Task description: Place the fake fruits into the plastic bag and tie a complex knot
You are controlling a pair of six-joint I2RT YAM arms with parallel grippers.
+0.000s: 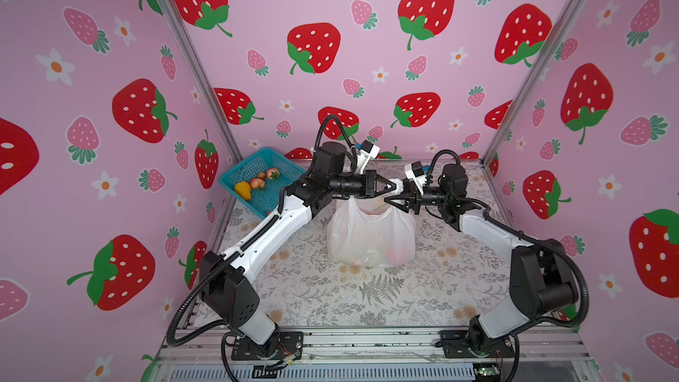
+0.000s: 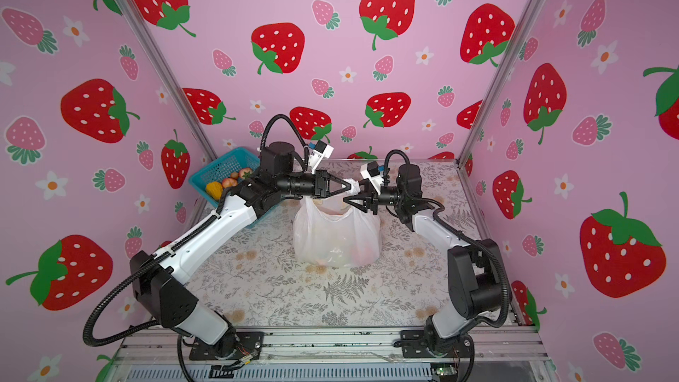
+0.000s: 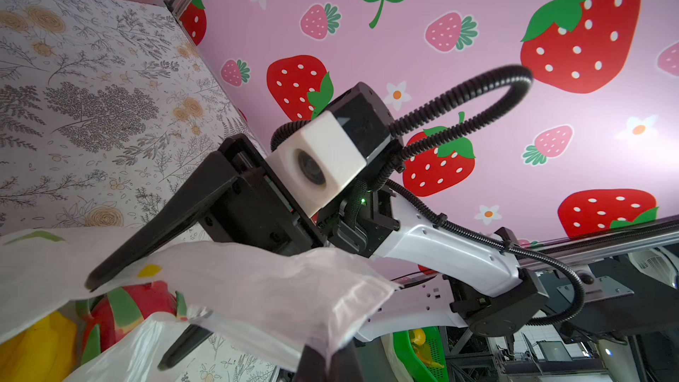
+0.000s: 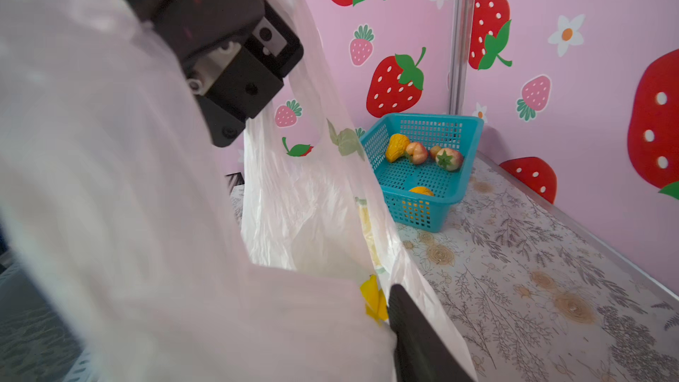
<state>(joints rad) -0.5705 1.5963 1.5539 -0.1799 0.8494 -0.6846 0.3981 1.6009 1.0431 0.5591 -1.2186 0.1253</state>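
One plastic bag [image 1: 371,237], loaded: thin, limp, slippery, light. Left gripper [image 1: 396,188] pinches its bunched handle [image 1: 399,182]; right gripper [image 1: 387,201] spread astride nearby film. Best held by handles.

Teal mesh basket [image 1: 247,167] [image 4: 422,211] at far-left table corner, against pink strawberry-print walls [image 1: 367,31]. Grey fern-and-flower table cover [image 1: 367,295]. Metal corner posts [image 1: 191,56]. Aluminium rail [image 1: 367,341] along front edge.

The plastic bag [image 1: 371,237] stands centred on the table [image 1: 404,288]; the basket [image 1: 250,163] (fruits [image 1: 257,182] inside) sits behind it, leftward.
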